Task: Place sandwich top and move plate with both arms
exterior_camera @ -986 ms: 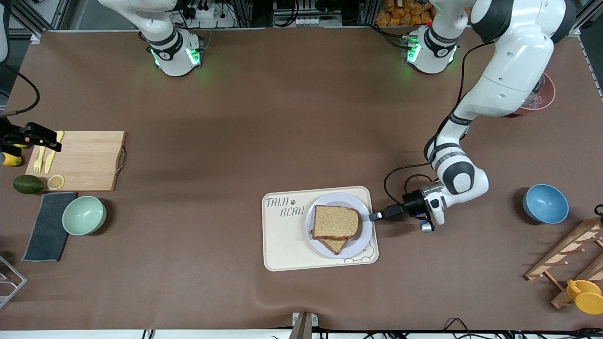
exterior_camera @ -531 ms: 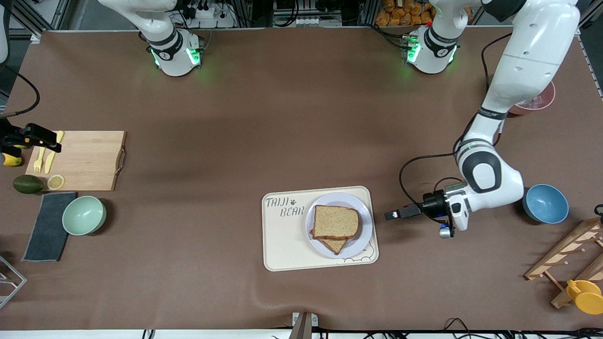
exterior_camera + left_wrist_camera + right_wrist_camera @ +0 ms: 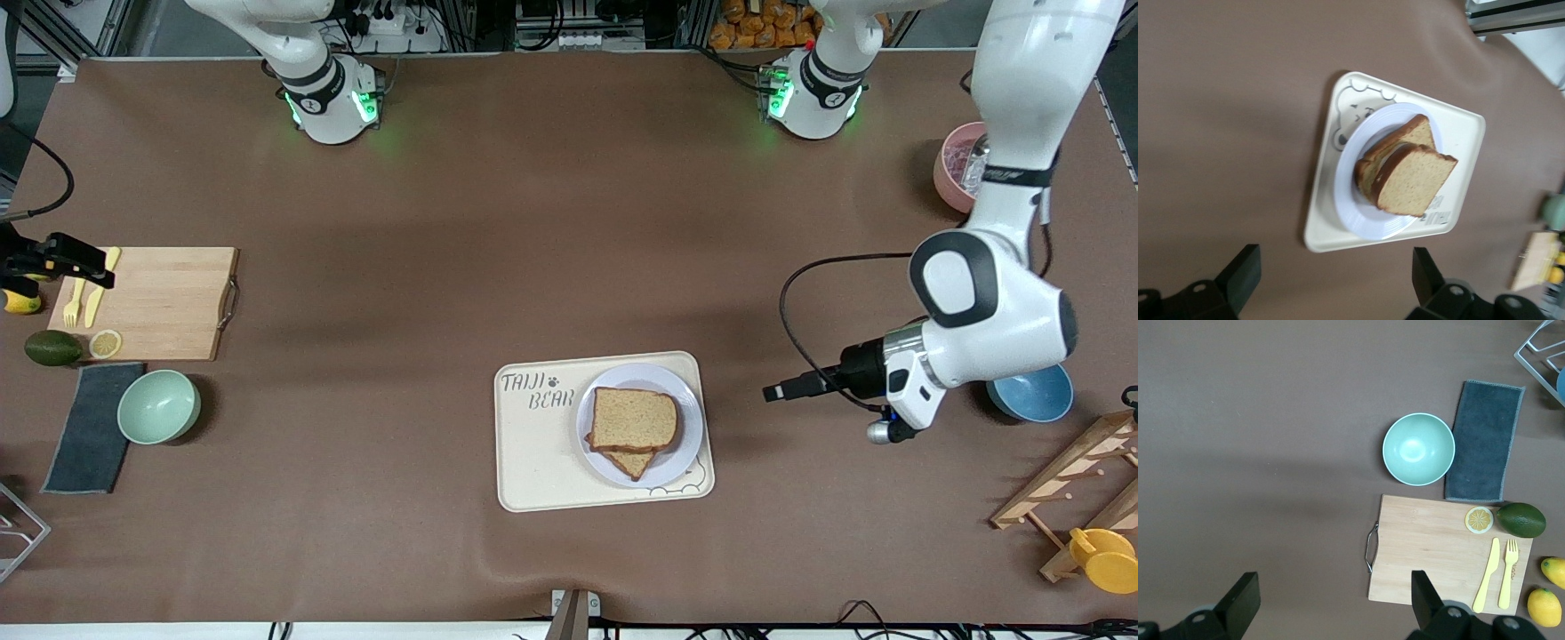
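The right gripper point(image 3: 62, 258) hangs with fingers spread and empty at the right arm's end of the table, above the edge of a wooden cutting board point(image 3: 164, 302) that carries a yellow fork point(image 3: 73, 302), a yellow knife point(image 3: 98, 293) and a lemon slice point(image 3: 105, 343); this arm waits. Nearer the front camera lie an avocado point(image 3: 52, 348), a grey cloth point(image 3: 93, 427) and a mint-green bowl point(image 3: 158, 406). At mid-table, the sandwich top point(image 3: 634, 420) rests on a lower slice on the plate point(image 3: 689, 436), which sits on a cream tray point(image 3: 533, 444). The left gripper point(image 3: 782, 392), released and holding nothing, hovers above bare table between the tray and a blue bowl point(image 3: 1036, 396).
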You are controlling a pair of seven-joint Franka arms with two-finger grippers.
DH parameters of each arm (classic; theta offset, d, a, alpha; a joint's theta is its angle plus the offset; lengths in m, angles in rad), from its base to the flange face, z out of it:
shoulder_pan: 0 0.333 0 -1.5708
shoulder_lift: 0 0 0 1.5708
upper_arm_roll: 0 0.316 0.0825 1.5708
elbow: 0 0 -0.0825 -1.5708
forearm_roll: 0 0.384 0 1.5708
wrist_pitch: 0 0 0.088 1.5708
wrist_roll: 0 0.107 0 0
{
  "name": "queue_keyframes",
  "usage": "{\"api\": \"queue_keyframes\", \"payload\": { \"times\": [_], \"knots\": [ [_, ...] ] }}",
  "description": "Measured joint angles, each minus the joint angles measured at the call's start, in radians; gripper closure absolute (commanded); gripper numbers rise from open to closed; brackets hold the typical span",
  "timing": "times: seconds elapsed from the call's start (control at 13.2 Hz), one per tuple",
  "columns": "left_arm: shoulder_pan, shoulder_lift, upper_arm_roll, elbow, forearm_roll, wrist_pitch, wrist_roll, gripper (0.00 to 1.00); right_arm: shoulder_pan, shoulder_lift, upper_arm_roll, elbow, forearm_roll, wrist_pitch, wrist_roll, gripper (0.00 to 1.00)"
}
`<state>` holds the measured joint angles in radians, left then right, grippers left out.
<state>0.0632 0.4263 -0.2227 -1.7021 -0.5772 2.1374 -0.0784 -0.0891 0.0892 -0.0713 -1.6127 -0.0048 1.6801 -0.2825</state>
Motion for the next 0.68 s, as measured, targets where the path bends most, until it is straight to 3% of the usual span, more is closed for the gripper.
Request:
{"api": "queue_keyframes", "payload": {
  "times": [0.15,0.38,0.68],
  "knots": [
    [0.008,-0.062,0.003,0.045,0.139,-0.142,-0.047,0.0,0.0,0.001,-0.001,0.0,0.0,0.0,0.0,0.0],
    [0.045,-0.093,0.005,0.188,0.321,-0.396,-0.07,0.0,0.0,0.001,-0.001,0.0,0.0,0.0,0.001,0.0],
    [0.042,-0.14,-0.002,0.279,0.524,-0.516,-0.074,0.0,0.001,-0.004,0.0,0.007,0.027,0.0,0.001,0.0]
  ]
}}
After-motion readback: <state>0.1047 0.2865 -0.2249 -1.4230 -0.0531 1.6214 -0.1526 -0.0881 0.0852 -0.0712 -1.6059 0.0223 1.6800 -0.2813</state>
